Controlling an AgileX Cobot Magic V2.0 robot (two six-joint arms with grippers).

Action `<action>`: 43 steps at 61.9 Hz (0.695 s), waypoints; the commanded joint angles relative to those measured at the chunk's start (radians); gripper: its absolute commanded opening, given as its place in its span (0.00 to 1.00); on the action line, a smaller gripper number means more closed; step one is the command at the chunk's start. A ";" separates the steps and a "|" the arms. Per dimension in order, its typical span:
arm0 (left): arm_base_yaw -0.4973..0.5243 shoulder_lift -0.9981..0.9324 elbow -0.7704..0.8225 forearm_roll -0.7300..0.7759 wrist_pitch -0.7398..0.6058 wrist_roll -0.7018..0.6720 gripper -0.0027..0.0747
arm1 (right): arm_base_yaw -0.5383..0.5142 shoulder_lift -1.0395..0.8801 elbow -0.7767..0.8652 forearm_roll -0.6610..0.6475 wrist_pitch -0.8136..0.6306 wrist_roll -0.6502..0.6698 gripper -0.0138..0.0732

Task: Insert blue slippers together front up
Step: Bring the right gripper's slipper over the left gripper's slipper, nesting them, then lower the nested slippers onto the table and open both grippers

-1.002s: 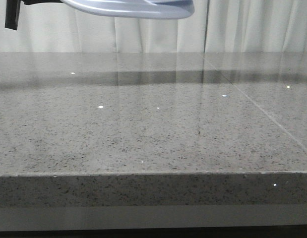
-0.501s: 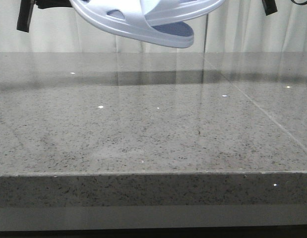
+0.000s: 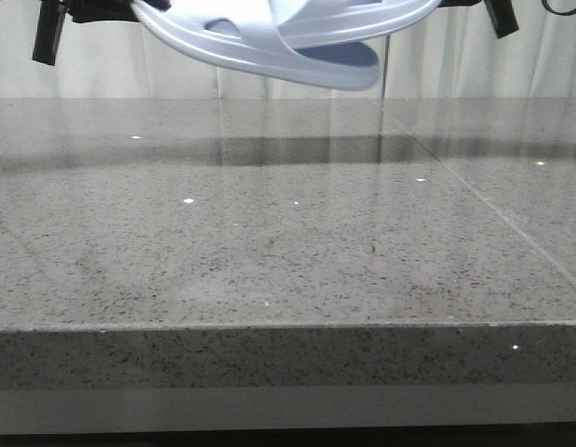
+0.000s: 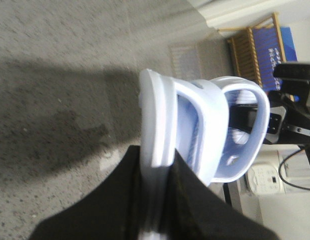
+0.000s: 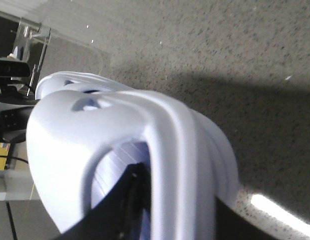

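Both blue slippers (image 3: 288, 37) hang high above the bench (image 3: 269, 242), partly nested, long axes roughly in line between the tools. Left tool (image 4: 157, 200) clamps one sole edge; right tool (image 5: 144, 200) grips the other slipper's sole. Each slipper extends toward the opposite arm.

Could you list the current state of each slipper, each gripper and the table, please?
Left-held slipper: airborne, clamped at its sole edge.
Right-held slipper: airborne, nested against the other.
Left gripper: shut on a slipper.
Right gripper: shut on a slipper.
Table: shadowed beneath the slippers.
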 commanded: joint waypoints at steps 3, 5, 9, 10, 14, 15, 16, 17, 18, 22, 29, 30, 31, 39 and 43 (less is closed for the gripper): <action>0.002 -0.060 -0.032 -0.115 0.129 -0.011 0.01 | 0.011 -0.059 -0.028 0.018 0.087 0.014 0.50; 0.010 -0.060 -0.032 -0.110 0.129 -0.011 0.01 | 0.011 -0.059 -0.028 0.006 0.087 0.017 0.50; 0.026 -0.060 -0.032 -0.098 0.129 -0.011 0.01 | 0.011 -0.061 -0.028 -0.017 0.087 0.022 0.50; 0.031 -0.061 -0.032 -0.094 0.129 -0.011 0.01 | 0.011 -0.061 -0.028 -0.021 0.087 0.024 0.50; 0.056 -0.061 -0.032 -0.069 0.129 -0.015 0.01 | 0.005 -0.063 -0.029 -0.033 0.087 0.028 0.50; 0.061 -0.061 -0.032 -0.066 0.129 -0.015 0.01 | 0.004 -0.063 -0.029 -0.033 0.087 0.028 0.50; 0.066 -0.061 -0.032 -0.061 0.129 -0.015 0.01 | 0.002 -0.065 -0.029 -0.033 0.087 0.029 0.50; 0.071 -0.061 -0.032 -0.059 0.129 -0.015 0.01 | -0.001 -0.064 -0.029 -0.033 0.087 0.029 0.50; 0.076 -0.061 -0.032 -0.057 0.129 -0.015 0.01 | -0.003 -0.066 -0.029 -0.033 0.087 0.029 0.50; 0.097 -0.061 -0.032 -0.052 0.129 -0.017 0.01 | -0.015 -0.071 -0.029 -0.034 0.087 0.034 0.50; 0.119 -0.061 -0.032 -0.052 0.129 -0.017 0.01 | -0.046 -0.083 -0.029 -0.034 0.087 0.043 0.50; 0.124 -0.061 -0.032 -0.052 0.129 -0.017 0.01 | -0.050 -0.085 -0.029 -0.034 0.087 0.044 0.50; 0.126 -0.061 -0.032 -0.052 0.129 -0.017 0.01 | -0.054 -0.087 -0.029 -0.034 0.087 0.044 0.50; 0.129 -0.061 -0.032 -0.047 0.129 -0.017 0.01 | -0.092 -0.101 -0.029 -0.035 0.092 0.044 0.50; 0.129 -0.062 -0.032 -0.025 0.129 -0.017 0.01 | -0.108 -0.111 -0.029 -0.041 0.094 0.044 0.50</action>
